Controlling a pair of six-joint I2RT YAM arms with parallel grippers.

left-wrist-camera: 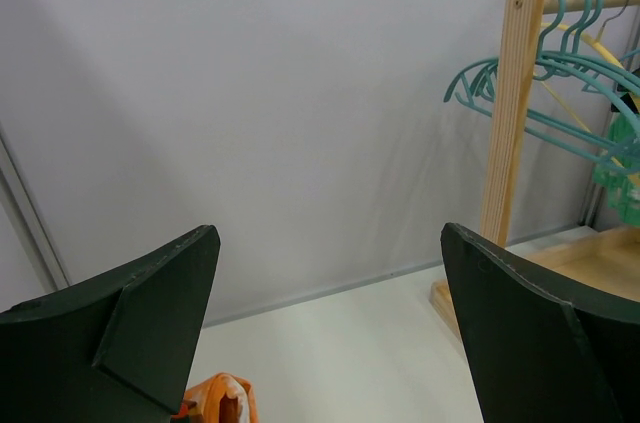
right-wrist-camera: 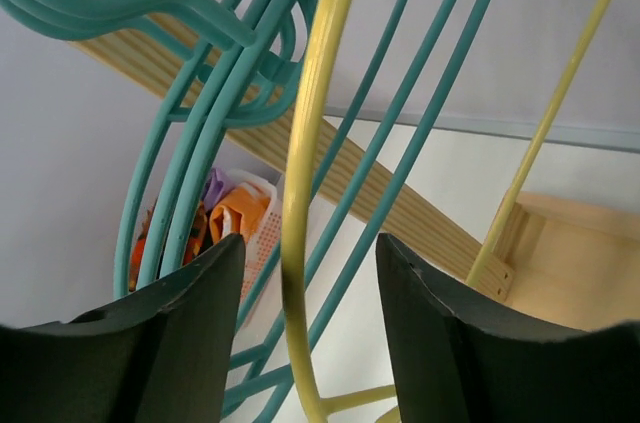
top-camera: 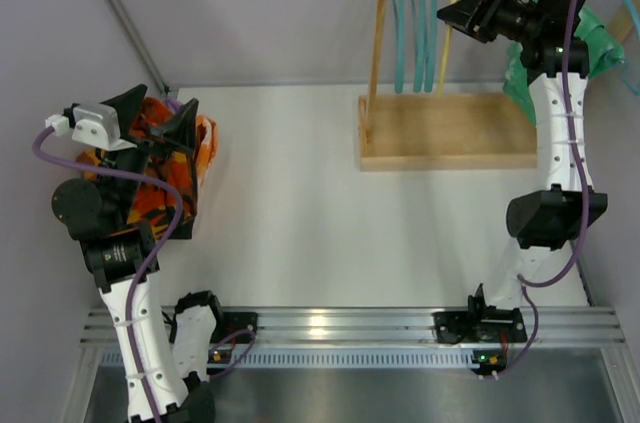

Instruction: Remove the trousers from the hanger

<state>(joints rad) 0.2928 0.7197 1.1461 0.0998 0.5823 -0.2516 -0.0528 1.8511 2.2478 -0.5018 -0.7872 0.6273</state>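
The orange-red-brown patterned trousers (top-camera: 165,158) lie in a white mesh basket (right-wrist-camera: 262,233) at the far left, with a bit of purple trousers (right-wrist-camera: 215,186) beside them. My left gripper (top-camera: 155,113) hovers open and empty above that basket; an orange fold (left-wrist-camera: 222,398) shows below it. The green mottled trousers (top-camera: 600,38) hang at the rack's right end, mostly hidden behind my right arm; they also show in the left wrist view (left-wrist-camera: 620,173). My right gripper (top-camera: 468,11) is open, its jaws either side of a yellow hanger (right-wrist-camera: 298,233) without gripping it.
A wooden rack with a flat base (top-camera: 450,128) and upright post (left-wrist-camera: 508,113) stands at the back right. Several teal hangers (top-camera: 415,3) hang bare from its rail, close to my right gripper. The grey back wall is just behind.
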